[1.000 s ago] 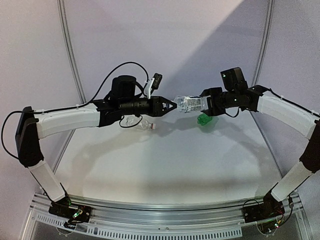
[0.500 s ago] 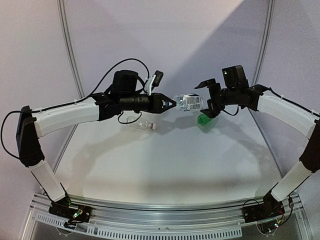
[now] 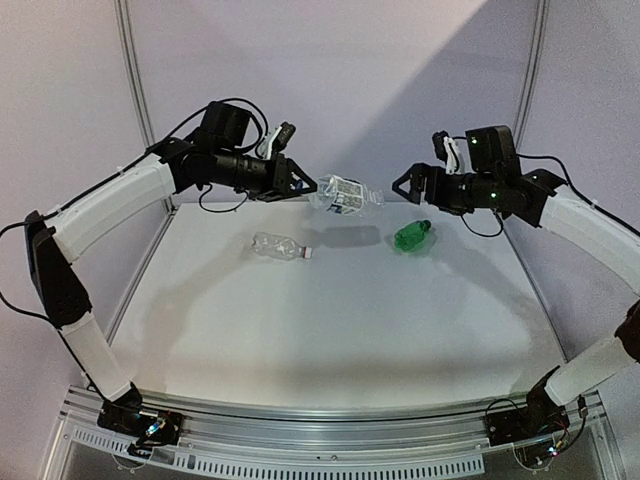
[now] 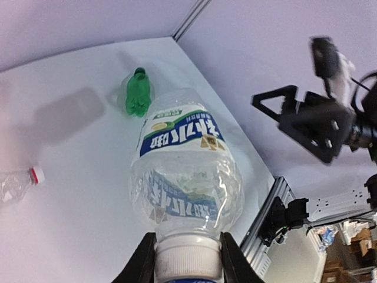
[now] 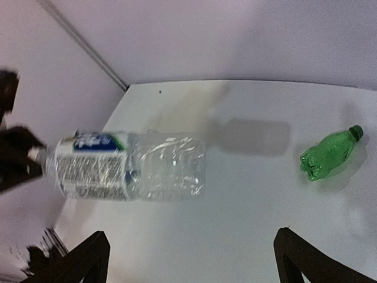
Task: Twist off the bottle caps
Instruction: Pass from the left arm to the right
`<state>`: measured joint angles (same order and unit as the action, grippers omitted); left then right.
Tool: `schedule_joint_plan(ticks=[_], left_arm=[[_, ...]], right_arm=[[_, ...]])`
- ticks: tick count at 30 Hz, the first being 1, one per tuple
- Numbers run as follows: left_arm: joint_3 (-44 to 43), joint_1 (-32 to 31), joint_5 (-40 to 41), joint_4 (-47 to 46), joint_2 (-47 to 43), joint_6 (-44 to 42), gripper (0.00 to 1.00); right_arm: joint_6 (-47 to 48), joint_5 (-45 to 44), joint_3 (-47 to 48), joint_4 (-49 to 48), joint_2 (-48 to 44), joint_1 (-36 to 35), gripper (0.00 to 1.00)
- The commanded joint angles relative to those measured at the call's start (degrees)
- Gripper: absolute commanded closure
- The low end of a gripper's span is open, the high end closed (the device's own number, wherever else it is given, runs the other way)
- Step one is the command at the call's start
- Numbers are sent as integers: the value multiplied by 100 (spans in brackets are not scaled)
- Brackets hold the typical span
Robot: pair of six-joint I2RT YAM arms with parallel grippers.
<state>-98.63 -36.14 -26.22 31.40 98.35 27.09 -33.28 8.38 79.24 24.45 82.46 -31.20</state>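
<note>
Top view: my left gripper (image 3: 303,187) is clamped on the cap end of the labelled bottle (image 3: 345,195), held in the air over the far part of the worktop (image 3: 350,320); the bottle's long axis runs from my left gripper out toward my right gripper (image 3: 410,186), base end sagging a little; the right gripper is spread wide, holds nothing, and is apart from the base with a clear gap; the unlabelled bottle (image 3: 277,246) and the green bottle (image 3: 412,236) lie on their sides on the worktop below, untouched. Left wrist view: both fingers pinch the white cap (image 4: 188,256) from either side, bottle body pointing straight away from the camera, right gripper beyond it and off to the right. Right wrist view: my fingers (image 5: 88,259) are far apart at the bottom edge, nothing between them; the labelled bottle lies crosswise ahead, cap end left, base toward the middle; the green bottle is off right with its green cap (image 5: 355,131) on. My read: the right arm is nearer the base, so it has to come in along that axis and grip the body before the left can twist; the cap is not off yet.
</note>
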Motion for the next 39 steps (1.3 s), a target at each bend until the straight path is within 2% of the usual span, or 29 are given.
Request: schedule_joint_plan(ticks=[1, 3, 6, 12, 20, 32, 39], left_arm=[[-723, 203, -477, 1598, 448, 146, 100], [-1200, 245, -647, 2195, 797, 114, 100], [-1738, 260, -985, 2803, 1103, -31, 100], [-1262, 318, -1558, 2714, 924, 2, 100], [-664, 318, -2383, 2318, 568, 175, 100], [-184, 318, -3339, 1647, 195, 521, 100], [-126, 314, -3418, 1589, 116, 544, 100]], right_arm=[[2862, 212, -585, -44, -486, -559, 1], [3553, 313, -875, -250, -654, -741, 1], [4042, 546, -1027, -540, -723, -847, 1], [4711, 877, -908, -550, -507, -1020, 1], [5615, 654, -916, -341, -266, -1265, 1], [5984, 1159, -956, -329, -129, -1560, 1], [5865, 1267, -1051, -701, -227, -1564, 1]])
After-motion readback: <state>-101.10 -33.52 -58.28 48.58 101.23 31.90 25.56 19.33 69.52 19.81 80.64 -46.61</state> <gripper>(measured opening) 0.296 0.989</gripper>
